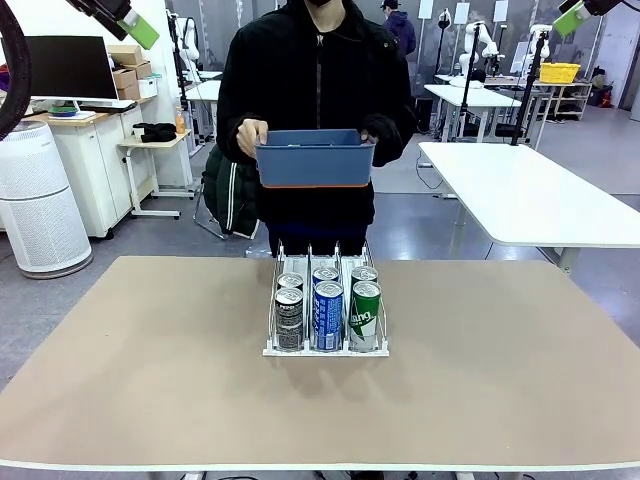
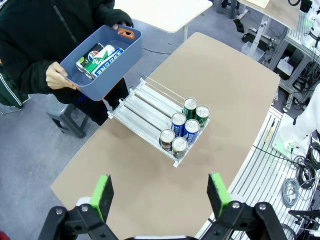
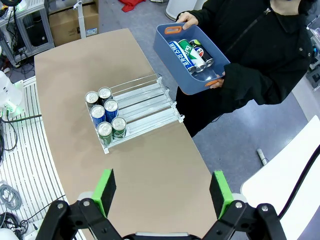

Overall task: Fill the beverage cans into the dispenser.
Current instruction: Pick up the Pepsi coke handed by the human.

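Note:
The white wire dispenser (image 1: 325, 262) stands mid-table with several beverage cans at its front: black (image 1: 289, 318), blue (image 1: 328, 314) and green (image 1: 365, 315), two deep in each lane. From above, the dispenser (image 2: 145, 109) shows its rear lanes bare behind the cans (image 2: 184, 131). A person at the far side holds a blue bin (image 1: 315, 157) with more cans (image 2: 98, 59) lying inside; these cans (image 3: 190, 53) are green, blue and black. My left gripper (image 2: 160, 192) hangs open high above the table. My right gripper (image 3: 162, 186) is open too, high up. Green pads (image 1: 138, 27) peek in at the front view's top corners.
The tan table (image 1: 150, 370) has bare room all around the dispenser (image 3: 142, 105). A white air purifier (image 1: 38, 200) stands at the left, and another white table (image 1: 530, 190) lies at the right behind the person.

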### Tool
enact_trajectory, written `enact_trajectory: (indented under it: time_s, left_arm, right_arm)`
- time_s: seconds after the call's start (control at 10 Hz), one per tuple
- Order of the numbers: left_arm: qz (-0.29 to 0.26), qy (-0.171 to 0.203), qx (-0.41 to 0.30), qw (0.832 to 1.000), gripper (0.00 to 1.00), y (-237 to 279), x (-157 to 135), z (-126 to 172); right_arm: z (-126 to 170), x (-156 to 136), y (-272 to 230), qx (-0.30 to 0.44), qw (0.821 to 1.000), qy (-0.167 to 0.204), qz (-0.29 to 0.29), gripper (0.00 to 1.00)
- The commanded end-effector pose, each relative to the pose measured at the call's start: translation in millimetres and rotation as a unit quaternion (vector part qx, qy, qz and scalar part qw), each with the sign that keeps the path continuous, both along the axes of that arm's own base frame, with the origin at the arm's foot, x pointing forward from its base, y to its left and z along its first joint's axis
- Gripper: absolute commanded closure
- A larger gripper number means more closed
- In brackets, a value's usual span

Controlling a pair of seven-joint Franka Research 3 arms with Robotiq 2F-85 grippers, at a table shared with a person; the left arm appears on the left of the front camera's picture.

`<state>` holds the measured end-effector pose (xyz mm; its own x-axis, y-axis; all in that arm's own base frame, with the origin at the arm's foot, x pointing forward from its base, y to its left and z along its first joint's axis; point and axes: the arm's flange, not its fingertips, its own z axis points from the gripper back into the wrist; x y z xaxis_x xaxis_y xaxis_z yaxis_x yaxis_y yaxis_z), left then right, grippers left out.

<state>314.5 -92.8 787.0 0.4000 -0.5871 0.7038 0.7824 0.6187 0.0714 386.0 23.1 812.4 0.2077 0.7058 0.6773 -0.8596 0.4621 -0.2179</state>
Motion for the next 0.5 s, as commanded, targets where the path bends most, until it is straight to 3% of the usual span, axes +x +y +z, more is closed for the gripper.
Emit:
enact_trajectory:
  time_s: [0.0,0.4]
  left_arm:
    - [0.000,0.000,0.000,1.000,0.00,0.1,0.2,-0.1]
    - [0.000,0.000,0.000,1.000,0.00,0.1,0.2,-0.1]
  right_arm:
    - [0.5,-0.8,0.2,0.000,1.000,-0.001,0.000,0.00]
    - [0.5,-0.8,0.2,0.000,1.000,-0.001,0.000,0.00]
